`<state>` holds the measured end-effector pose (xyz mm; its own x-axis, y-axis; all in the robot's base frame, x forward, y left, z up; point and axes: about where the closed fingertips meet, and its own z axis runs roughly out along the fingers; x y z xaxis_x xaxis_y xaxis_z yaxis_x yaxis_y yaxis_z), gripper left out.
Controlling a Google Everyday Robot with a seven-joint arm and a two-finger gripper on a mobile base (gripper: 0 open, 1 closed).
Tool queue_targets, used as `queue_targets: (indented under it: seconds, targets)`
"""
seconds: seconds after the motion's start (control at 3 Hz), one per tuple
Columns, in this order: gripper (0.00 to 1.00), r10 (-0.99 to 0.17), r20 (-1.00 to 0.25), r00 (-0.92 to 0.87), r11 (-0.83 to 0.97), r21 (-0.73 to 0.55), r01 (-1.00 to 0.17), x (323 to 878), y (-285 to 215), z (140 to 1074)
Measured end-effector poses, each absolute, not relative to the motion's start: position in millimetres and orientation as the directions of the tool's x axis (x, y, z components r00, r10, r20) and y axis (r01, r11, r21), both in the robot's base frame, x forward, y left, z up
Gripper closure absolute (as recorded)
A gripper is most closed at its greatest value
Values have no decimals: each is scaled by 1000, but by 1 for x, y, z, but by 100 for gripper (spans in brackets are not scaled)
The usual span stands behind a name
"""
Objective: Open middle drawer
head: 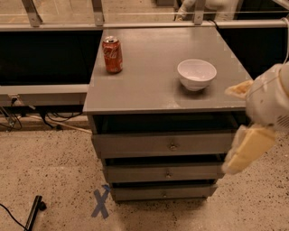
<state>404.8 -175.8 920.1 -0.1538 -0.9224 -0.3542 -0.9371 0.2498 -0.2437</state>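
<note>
**Gripper at 3 o'clock, middle drawer towards 6**

At 3 o'clock, cut off by the right edge: the gripper (255, 128), a white rounded body with cream-coloured parts above and below it. Fully open, with nothing held. Hangs in front of the right corner of the grey cabinet (135, 97), with contact impossible to judge.

Just below centre, towards 6 o'clock: the middle drawer (153, 173), second of three grey fronts, with a small round knob (168, 174) at its middle. Right end hidden behind the lower cream part of the gripper. Dark gap above the front. Hard to say whether pulled out at all.

Directly above, the top drawer (149, 145), its right end also partly covered. Directly below, the bottom drawer (149, 193), with its own knob barely made out.

On the cabinet top, at 11 o'clock, a red can (112, 54), upright. At 1 o'clock, a white bowl (196, 74), well apart from the can.

On the speckled floor (54, 171), at 7 o'clock, a blue tape cross (100, 204) just beside the bottom drawer's left corner. Further towards 8 o'clock, a black object (34, 213) of unclear kind. At 9 o'clock, cables (49, 122) running under a dark shelf, partly hidden.

Along 12 o'clock, metal rails (97, 11), cut off by the top edge.
</note>
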Motion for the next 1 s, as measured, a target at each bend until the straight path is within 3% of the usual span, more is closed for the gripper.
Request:
queue_targets:
  seconds: [0.33, 0.67, 1.0]
  targets:
    - [0, -875, -478, -72, 202, -226, -953, 380, -137, 863]
    - [0, -846, -529, -70, 223, -231, -947, 366, -131, 839]
    - [0, -874, -475, -101, 252, -267, -930, 388, -144, 849]
